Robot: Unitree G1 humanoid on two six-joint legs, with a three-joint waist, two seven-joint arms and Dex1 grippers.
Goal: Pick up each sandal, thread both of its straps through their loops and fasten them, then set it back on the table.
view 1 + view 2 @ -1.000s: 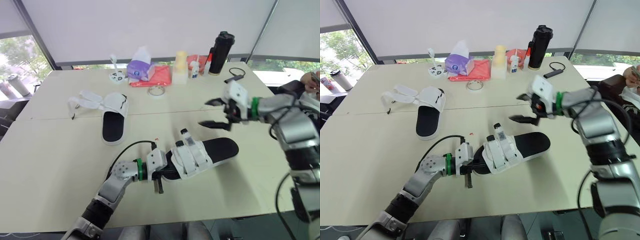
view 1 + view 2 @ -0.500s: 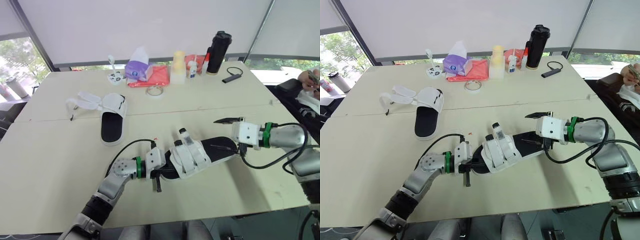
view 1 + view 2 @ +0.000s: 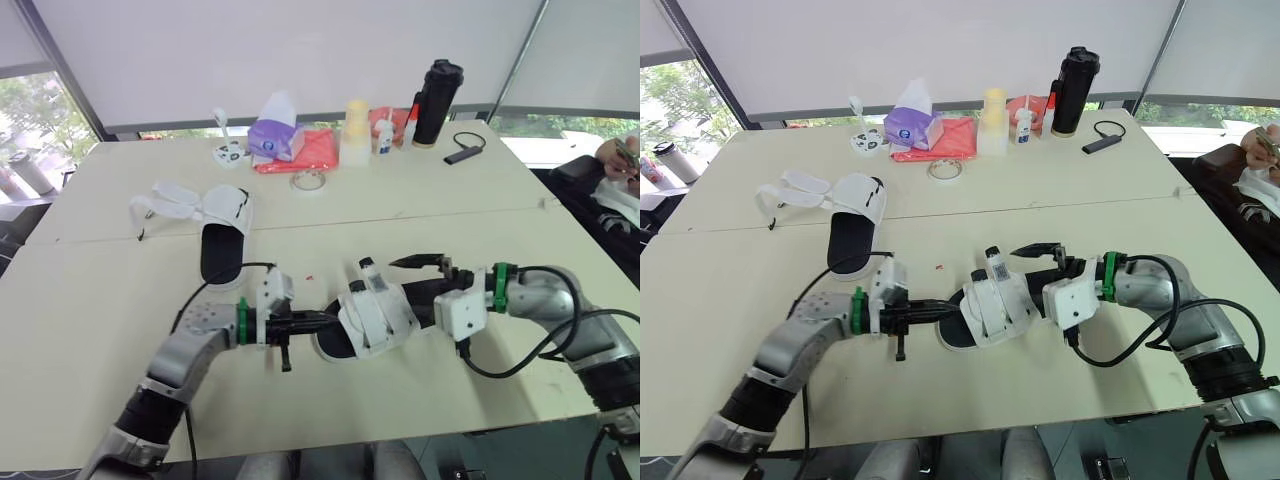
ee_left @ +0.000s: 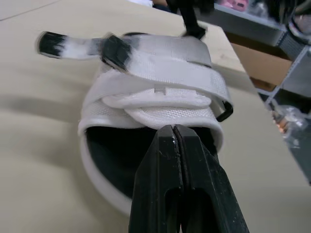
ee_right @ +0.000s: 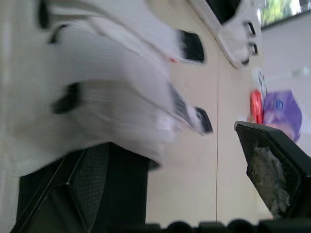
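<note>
A white sandal (image 3: 378, 316) with a black footbed lies at the table's near middle. Its two straps (image 4: 160, 58) cross the upper, and their black tips (image 4: 115, 50) stick out loose on one side. My left gripper (image 3: 303, 322) is shut, with its tips touching the front edge of the upper at the toe opening (image 4: 177, 128). My right gripper (image 3: 424, 286) is open around the heel end, one finger (image 3: 414, 262) above the footbed. A second sandal (image 3: 222, 218) lies at the far left with its straps spread open.
Along the far edge stand a purple tissue pack (image 3: 277, 136), a red cloth (image 3: 322, 152), a tape roll (image 3: 311, 181), a pale bottle (image 3: 357, 132) and a black flask (image 3: 438, 90). A person's hand (image 3: 620, 158) is at the right edge.
My right gripper came down from above the table to the sandal's heel. My left arm drew back to the left, and the sandal stayed nearly where it was.
</note>
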